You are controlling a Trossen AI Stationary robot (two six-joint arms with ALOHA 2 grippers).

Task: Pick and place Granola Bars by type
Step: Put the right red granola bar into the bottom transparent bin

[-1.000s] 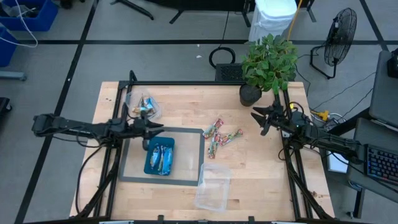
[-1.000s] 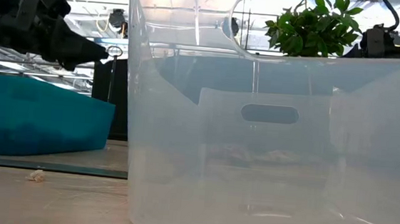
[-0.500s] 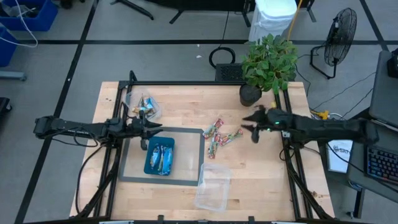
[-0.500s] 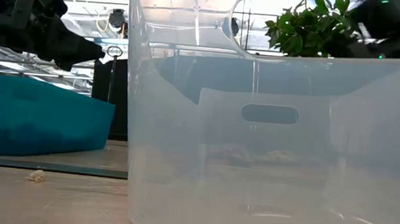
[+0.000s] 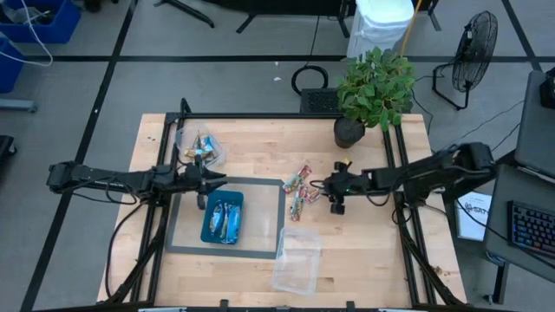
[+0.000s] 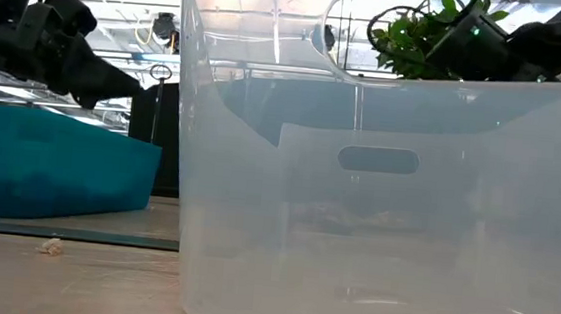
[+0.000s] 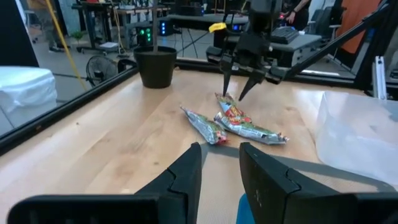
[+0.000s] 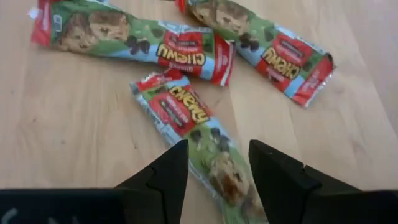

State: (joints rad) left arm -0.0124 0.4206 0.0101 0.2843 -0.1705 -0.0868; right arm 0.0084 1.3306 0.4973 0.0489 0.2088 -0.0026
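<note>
The right gripper (image 5: pixel 335 198), fingers spread, hangs over the red-green Granola Bars (image 5: pixel 305 191) on bare wood; it should straddle one bar (image 8: pixel 205 140) crosswise and avoid its neighbours. I count three here. The left gripper (image 5: pixel 205 180), fingers slightly apart, waits by the teal tray (image 5: pixel 206 229).

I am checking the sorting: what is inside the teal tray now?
The teal tray holds blue granola bars, lying flat. Their number is unclear, and any bars underneath them are hidden.
</note>
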